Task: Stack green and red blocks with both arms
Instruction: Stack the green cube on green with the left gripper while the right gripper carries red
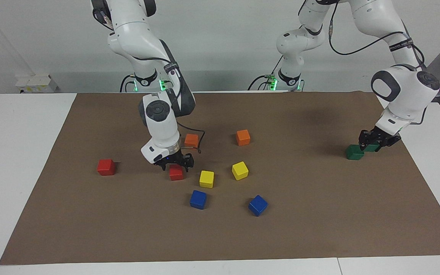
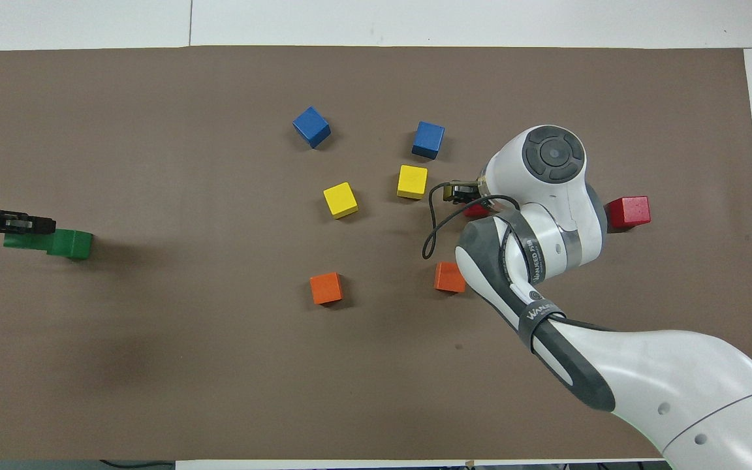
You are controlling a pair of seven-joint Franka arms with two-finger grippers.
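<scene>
My left gripper (image 1: 374, 140) is shut on a dark green block (image 1: 372, 147). It holds that block just off the mat, close beside the second green block (image 1: 355, 152), which rests at the left arm's end of the table. From overhead, the held green block (image 2: 20, 240) shows next to the resting one (image 2: 73, 243). My right gripper (image 1: 174, 163) is open and low over a red block (image 1: 176, 173), one finger on each side of its top. The wrist hides most of this red block (image 2: 477, 210) from above. The other red block (image 1: 106, 167) lies alone toward the right arm's end.
On the brown mat (image 1: 319, 229), two orange blocks (image 1: 191, 139) (image 1: 243, 137) lie nearer the robots than the red block under my right gripper. Two yellow blocks (image 1: 206, 178) (image 1: 240, 170) and two blue blocks (image 1: 198, 199) (image 1: 258, 205) lie farther out, mid-table.
</scene>
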